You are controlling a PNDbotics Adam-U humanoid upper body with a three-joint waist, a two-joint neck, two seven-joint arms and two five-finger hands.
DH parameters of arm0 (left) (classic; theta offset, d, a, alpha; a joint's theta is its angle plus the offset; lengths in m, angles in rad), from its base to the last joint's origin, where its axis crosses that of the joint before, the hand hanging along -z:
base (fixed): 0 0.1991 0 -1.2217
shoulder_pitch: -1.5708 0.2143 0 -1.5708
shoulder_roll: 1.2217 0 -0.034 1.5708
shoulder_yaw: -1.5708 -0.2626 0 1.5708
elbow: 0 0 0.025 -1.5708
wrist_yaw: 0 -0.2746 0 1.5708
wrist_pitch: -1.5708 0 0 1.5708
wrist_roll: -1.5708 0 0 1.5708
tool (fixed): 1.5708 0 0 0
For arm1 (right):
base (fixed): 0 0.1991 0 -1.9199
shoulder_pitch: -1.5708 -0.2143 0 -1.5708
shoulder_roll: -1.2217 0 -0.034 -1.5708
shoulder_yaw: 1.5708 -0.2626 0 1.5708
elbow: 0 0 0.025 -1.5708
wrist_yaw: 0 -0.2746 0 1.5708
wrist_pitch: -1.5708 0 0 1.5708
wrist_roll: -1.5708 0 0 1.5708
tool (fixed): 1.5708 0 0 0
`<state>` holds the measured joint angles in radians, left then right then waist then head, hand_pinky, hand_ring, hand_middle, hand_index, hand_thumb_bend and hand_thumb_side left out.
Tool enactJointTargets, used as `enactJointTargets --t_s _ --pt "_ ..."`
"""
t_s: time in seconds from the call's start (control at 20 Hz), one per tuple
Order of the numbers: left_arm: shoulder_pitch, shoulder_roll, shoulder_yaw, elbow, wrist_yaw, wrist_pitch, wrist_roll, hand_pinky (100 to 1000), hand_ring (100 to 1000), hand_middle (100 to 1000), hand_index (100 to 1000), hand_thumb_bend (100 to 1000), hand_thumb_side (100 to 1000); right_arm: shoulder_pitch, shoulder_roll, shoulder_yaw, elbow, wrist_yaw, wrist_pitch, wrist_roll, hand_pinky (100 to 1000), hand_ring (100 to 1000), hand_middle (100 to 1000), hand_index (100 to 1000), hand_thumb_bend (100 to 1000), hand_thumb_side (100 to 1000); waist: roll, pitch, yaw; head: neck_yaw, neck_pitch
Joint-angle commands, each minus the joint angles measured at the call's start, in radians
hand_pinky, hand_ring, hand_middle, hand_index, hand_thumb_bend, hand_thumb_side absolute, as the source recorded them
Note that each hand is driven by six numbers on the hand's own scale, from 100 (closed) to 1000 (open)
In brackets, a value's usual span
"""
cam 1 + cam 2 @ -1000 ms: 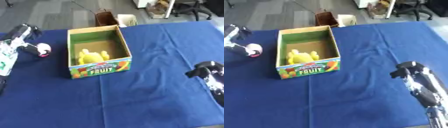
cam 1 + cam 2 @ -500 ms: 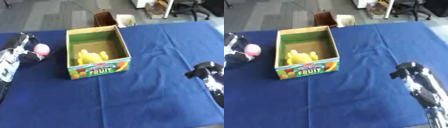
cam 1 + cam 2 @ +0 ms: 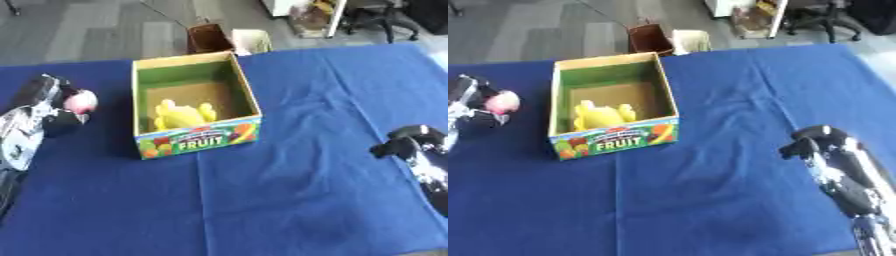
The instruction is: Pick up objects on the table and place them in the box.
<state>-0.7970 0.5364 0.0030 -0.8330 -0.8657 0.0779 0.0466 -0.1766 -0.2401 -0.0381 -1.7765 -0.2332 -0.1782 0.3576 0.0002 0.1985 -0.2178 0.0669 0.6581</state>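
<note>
Left eye view. Box point(image 3: 194, 142) of cardboard, marked FRUIT, stood open on blue tablecloth point(image 3: 289, 195), a little left of centre. Held a yellow fruit-like object point(image 3: 179, 115) on its floor, toward the near wall. Left hand point(image 3: 54, 107) at the left edge, well left of the box, curled round a pink round object point(image 3: 81, 102), on the cloth as far as could be told. Right hand point(image 3: 409, 142) raised at the right edge, fingers curled, grasping nothing.

Right eye view. Showed the same layout: pink object in the left hand's curled fingers at far left, apart from the box. Right hand half open and empty, above the cloth, well right of the box.
</note>
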Motion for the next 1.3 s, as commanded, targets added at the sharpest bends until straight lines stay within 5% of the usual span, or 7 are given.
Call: enactJointTargets --t_s 0.05,0.35,0.8,1.15,1.3 --pt "-0.022 0.024 0.015 -0.041 0.04 0.009 0.067 438 293 300 471 284 119 -0.009 -0.006 -0.011 -0.011 0.002 -0.003 -0.002 650 520 435 642 100 340 -0.001 -0.013 0.0 -0.003 -0.011" --pt "-0.031 0.03 -0.009 -0.181 0.153 -0.012 0.097 435 282 285 460 249 100 -0.007 -0.007 -0.012 -0.01 0.003 -0.002 -0.001 650 520 435 642 100 340 0.001 -0.016 0.001 -0.006 -0.009" --pt "-0.115 -0.029 -0.158 -0.39 0.242 -0.111 -0.078 460 300 303 476 290 100 -0.005 -0.006 -0.004 -0.009 0.003 -0.003 0.007 650 520 435 643 100 341 -0.001 -0.021 -0.004 0.007 -0.003" --pt "-0.137 -0.088 -0.241 -0.361 0.196 -0.178 -0.215 491 338 346 512 326 132 -0.006 -0.004 -0.002 -0.008 0.0 -0.001 0.011 651 520 434 643 100 342 -0.001 -0.018 -0.012 0.011 -0.003" --pt "-0.131 -0.099 -0.252 -0.33 0.183 -0.201 -0.275 526 404 431 591 425 142 -0.007 -0.004 -0.002 -0.008 0.001 -0.001 0.011 651 520 434 643 100 342 -0.001 -0.016 -0.012 0.008 -0.003"
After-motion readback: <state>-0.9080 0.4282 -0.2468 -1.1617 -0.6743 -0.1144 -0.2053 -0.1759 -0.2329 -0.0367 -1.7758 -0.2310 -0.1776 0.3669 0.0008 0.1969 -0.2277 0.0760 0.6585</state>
